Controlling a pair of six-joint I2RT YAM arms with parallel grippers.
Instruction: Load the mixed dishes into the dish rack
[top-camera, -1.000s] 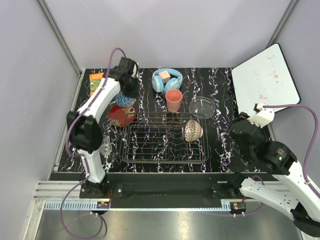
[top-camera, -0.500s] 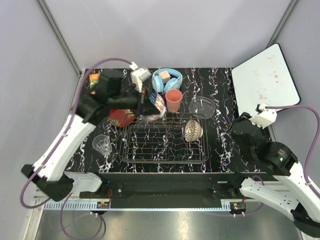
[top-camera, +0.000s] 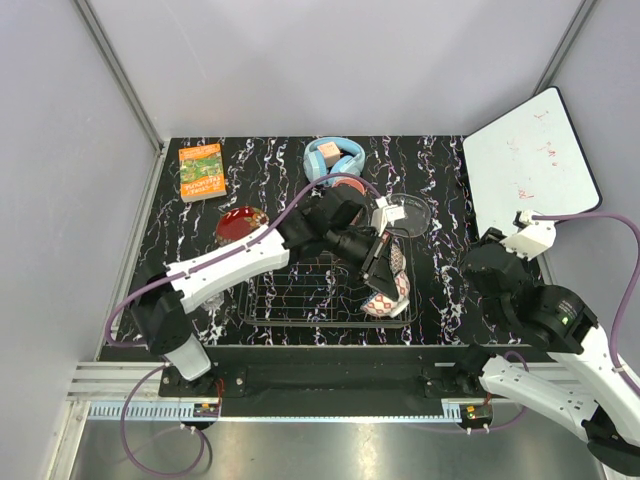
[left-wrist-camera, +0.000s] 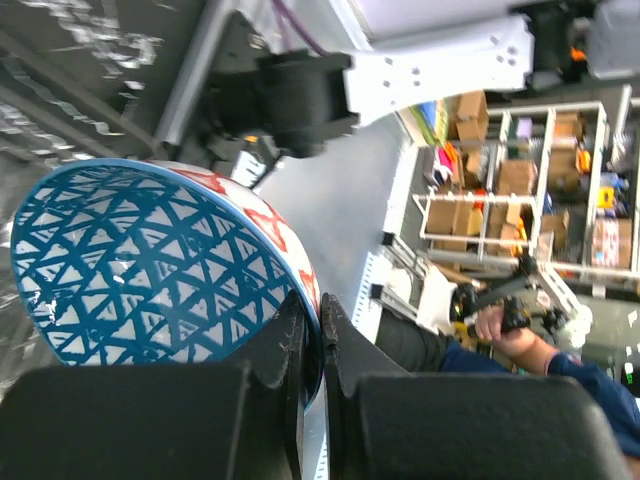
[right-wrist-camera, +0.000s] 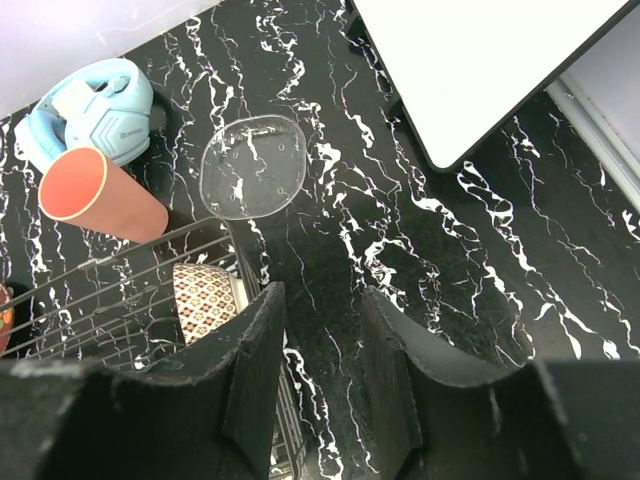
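Currently the left pincer pinches the blue-patterned bowl over the dish rack. The beige-brown bowl sits racked. The salmon-pink cup and glass dish wait on the tabletop. The right pincer is spread, empty.

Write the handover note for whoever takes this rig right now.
Left gripper: shut on the blue-patterned bowl's rim, held over the dish rack's right end; not released.
Right gripper: open, empty, above the table right of the rack.
Done: beige-brown bowl is in the rack.
To do: set the blue bowl down; then the pink cup and glass dish, both behind the rack, and probably the red dish to its left. The tumbler is only partly in view.
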